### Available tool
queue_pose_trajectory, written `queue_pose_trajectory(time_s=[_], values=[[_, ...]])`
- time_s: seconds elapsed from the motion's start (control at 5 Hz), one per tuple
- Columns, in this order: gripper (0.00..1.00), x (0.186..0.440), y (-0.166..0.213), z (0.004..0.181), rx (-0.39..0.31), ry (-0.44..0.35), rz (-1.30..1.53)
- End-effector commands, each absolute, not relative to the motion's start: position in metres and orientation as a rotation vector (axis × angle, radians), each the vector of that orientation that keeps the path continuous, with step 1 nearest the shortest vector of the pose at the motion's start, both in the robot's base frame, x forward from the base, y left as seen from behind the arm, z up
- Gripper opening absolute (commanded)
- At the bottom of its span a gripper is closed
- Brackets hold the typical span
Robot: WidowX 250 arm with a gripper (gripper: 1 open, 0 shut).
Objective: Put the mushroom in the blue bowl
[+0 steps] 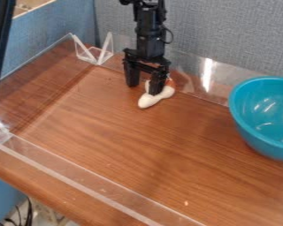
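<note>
The cream-white mushroom (154,96) lies on the wooden table near the back wall. My black gripper (145,85) hangs straight down just above and behind it, its fingers spread open, with the right fingertip close over the mushroom's far end and nothing held. The teal-blue bowl (265,116) stands at the right edge of the table, well to the right of the mushroom and partly cut off by the frame.
Low clear plastic walls (73,181) run along the table's front, left and back edges. A clear plastic stand (96,50) sits at the back left corner. A grey fabric wall (226,35) rises right behind the gripper.
</note>
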State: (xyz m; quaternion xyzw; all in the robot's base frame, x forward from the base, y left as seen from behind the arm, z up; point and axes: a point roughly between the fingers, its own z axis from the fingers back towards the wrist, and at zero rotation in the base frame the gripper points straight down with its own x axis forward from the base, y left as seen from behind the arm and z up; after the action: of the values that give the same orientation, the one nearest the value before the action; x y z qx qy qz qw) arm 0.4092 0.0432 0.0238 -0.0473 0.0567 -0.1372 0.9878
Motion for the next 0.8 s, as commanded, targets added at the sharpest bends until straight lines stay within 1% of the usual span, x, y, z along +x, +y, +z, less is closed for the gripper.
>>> queue_pose_trajectory(time_s=[0.0,0.2,0.6], values=[[1.0,0.411,0.015,0.013,-0.113,0.123,-0.353],[1.0,0.411,0.019,0.012,-0.117,0.122,-0.366],[1.0,0.413,0.004,0.012,-0.126,0.12,-0.393]])
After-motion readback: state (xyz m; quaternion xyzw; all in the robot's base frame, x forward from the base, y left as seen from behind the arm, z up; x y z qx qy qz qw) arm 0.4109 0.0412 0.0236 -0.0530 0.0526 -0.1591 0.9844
